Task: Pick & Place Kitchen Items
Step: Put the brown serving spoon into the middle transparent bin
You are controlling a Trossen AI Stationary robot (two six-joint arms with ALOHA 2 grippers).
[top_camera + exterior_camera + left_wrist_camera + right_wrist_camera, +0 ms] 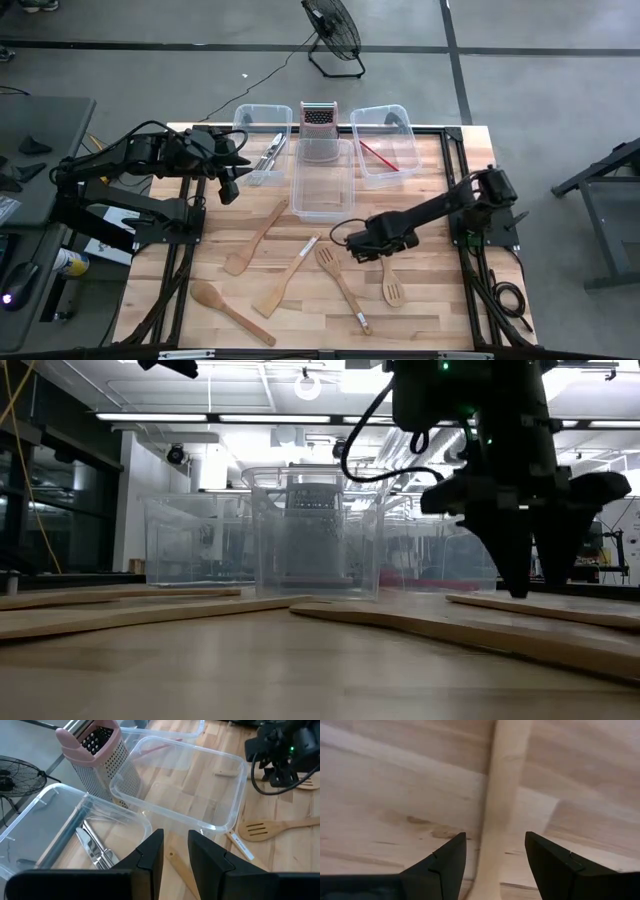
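Observation:
Several pale wooden utensils lie flat on the wooden table (430, 320): two slotted spatulas, two flat spatulas (258, 235) (285, 285) and a spoon (228, 308). My right gripper (372, 245) (495, 840) points down, open, low over one slotted spatula's handle (500, 795), one finger on each side of it without touching. My left gripper (229, 190) (175, 837) hangs above the table's far left by the left bin (258, 140), its fingers a narrow gap apart and holding nothing. That bin holds metal cutlery (95, 847).
Three clear bins stand at the far edge: the left one, a middle one (322, 185) and a right one (385, 145) with a thin red stick (378, 155) inside. A metal box grater (320, 130) stands behind the middle bin. Bare wood lies along the near edge.

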